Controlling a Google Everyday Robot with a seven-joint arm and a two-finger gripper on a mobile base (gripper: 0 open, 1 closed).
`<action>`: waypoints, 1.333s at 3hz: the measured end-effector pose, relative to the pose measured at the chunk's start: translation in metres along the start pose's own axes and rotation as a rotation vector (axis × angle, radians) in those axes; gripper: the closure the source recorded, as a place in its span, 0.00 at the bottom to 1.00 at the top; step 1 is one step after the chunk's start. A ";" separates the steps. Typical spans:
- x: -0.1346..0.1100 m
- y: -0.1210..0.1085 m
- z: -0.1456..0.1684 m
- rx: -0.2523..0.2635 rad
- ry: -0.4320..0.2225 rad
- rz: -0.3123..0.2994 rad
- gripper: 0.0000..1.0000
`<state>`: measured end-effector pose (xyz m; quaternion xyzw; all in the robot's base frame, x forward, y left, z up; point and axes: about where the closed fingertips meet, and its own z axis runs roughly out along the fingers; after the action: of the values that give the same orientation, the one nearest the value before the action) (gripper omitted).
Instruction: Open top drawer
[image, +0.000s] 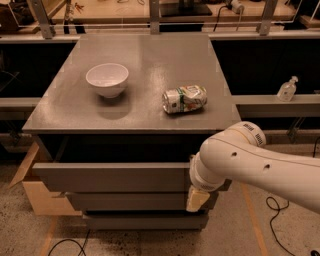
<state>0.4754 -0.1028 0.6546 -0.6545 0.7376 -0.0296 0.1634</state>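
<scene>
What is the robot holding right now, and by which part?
Nothing yet. The gripper is at the right end of the front of the top drawer, which stands partly pulled out; it is still open.

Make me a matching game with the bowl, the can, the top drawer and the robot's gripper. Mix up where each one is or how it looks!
Things:
1. bowl
2. can
3. top drawer
4. gripper

Places and states:
A. pulled out partway
B. lying on its side, on the right part of the cabinet top
C. low at the right end of the top drawer's front
D. standing upright, on the left part of the cabinet top

Pairs: 1-D, 2-B, 3-A, 4-C
</scene>
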 end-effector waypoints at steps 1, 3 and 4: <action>0.017 0.018 0.006 -0.050 0.013 0.058 0.42; 0.014 0.015 -0.008 -0.051 0.014 0.060 0.96; 0.014 0.014 -0.011 -0.051 0.014 0.060 1.00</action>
<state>0.4575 -0.1159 0.6586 -0.6359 0.7584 -0.0105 0.1424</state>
